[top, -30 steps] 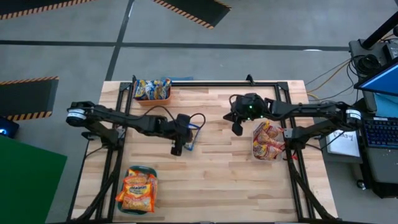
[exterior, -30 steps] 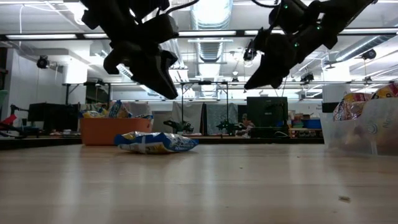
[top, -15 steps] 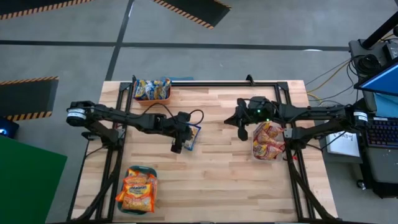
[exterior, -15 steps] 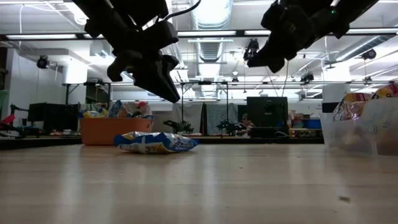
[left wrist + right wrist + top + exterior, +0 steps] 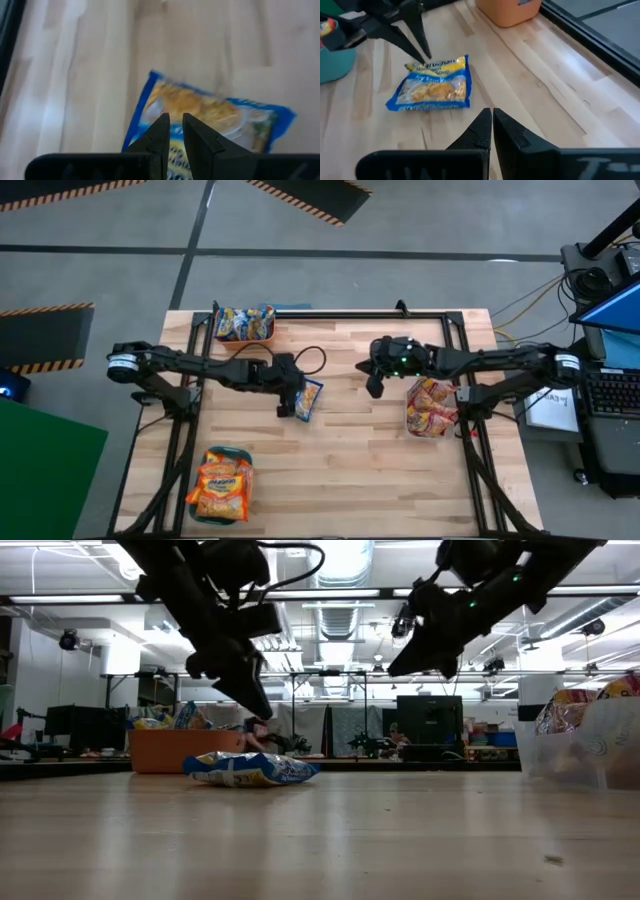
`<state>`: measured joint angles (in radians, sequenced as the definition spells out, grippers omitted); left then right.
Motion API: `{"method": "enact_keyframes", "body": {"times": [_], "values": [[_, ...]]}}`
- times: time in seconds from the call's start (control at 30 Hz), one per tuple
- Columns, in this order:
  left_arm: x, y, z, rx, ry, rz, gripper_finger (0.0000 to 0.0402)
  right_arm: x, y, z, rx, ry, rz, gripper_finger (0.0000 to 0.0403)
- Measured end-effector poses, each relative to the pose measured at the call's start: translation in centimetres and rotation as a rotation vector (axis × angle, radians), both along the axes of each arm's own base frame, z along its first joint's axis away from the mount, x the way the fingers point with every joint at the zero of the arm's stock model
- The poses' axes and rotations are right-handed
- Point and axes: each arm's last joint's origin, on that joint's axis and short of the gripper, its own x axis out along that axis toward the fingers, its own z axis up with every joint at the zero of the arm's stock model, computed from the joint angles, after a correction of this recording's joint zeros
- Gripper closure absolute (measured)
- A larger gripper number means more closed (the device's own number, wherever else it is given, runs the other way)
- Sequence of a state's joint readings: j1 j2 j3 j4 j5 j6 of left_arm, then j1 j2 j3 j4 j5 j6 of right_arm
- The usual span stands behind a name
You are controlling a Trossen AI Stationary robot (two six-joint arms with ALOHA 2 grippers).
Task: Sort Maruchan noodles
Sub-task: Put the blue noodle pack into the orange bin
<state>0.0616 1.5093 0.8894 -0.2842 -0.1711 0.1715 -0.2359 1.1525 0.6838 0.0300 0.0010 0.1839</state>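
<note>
The left gripper [image 5: 172, 131] hangs just above the blue packet [image 5: 309, 399] lying mid-table, fingers nearly together, holding nothing. The right gripper [image 5: 492, 125] hovers farther right, fingers pressed close, empty. The high view shows the teal bin [image 5: 222, 484], clear bin [image 5: 431, 406] and orange bin [image 5: 244, 325] of packets.

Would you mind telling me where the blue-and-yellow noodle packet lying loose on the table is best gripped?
The packet lies flat on the wood, clear of the bins. Probably best: come straight down and pinch across its puffed middle. The left gripper already hovers over it.
</note>
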Motion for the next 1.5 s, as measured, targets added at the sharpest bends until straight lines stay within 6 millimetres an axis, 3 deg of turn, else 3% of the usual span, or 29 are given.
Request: {"method": "enact_keyframes", "body": {"times": [0.27,0.57,0.7,0.87,1.17,1.5], "values": [[-1.4,0.1,-0.9,-0.057,0.135,0.161,0.0337,3.6,-0.8,-1.9,-0.043,0.064,0.043,0.0394],[-1.9,-0.3,-1.6,-0.112,0.194,0.038,0.0246,6.6,-1.3,-4.3,-0.045,0.168,0.159,0.0394],[-2.7,-0.8,-2.9,-0.184,0.227,-0.037,0.0223,6.1,-1.0,-4.4,0.01,0.238,0.18,0.0394],[-2.9,-1.0,-4.2,-0.187,0.164,-0.029,0.0221,5.2,-0.3,-3.0,0.029,0.248,0.185,0.0394],[-1.9,-0.5,-3.7,-0.081,0.03,-0.012,0.0221,4.0,1.2,-1.1,0.069,0.209,0.246,0.0394],[-2.1,-1.0,-3.4,-0.101,0.097,-0.03,0.0221,3.5,2.4,-0.5,0.035,0.187,0.299,0.0394]]}}
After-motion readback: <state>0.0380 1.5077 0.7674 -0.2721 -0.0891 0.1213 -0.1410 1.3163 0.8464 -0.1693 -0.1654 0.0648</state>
